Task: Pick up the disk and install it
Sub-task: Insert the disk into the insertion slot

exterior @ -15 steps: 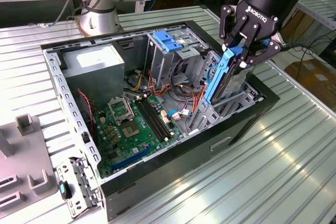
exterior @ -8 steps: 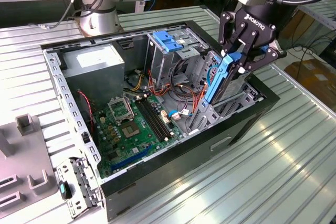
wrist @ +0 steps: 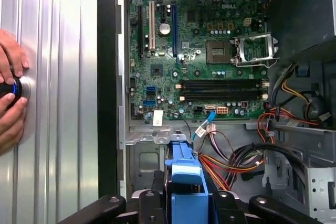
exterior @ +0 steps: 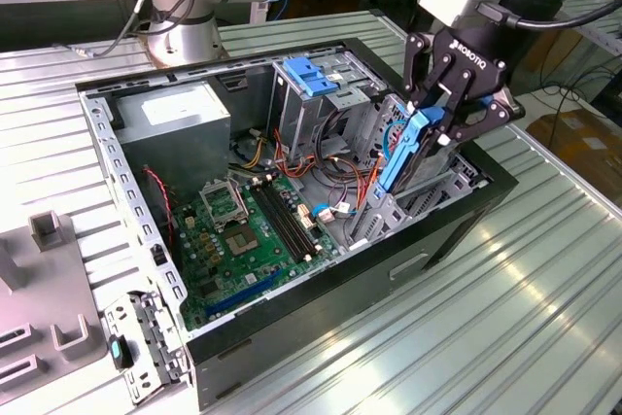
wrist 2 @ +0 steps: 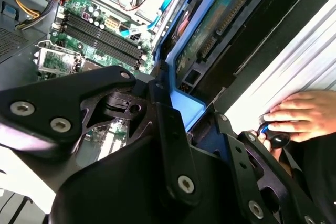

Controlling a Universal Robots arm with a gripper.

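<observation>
One gripper (exterior: 439,126), fingers clamped on disk (exterior: 401,157) at its blue-railed upper end. Disk steeply tilted, lower end at drive bay (exterior: 432,203), on exterior view's right of case (exterior: 321,303). Judgement: square rails to bay guides, lower slowly, steer clear of cables (exterior: 362,180).

White lettering stands on the gripper (exterior: 434,133) and the motherboard (wrist: 199,61).
</observation>
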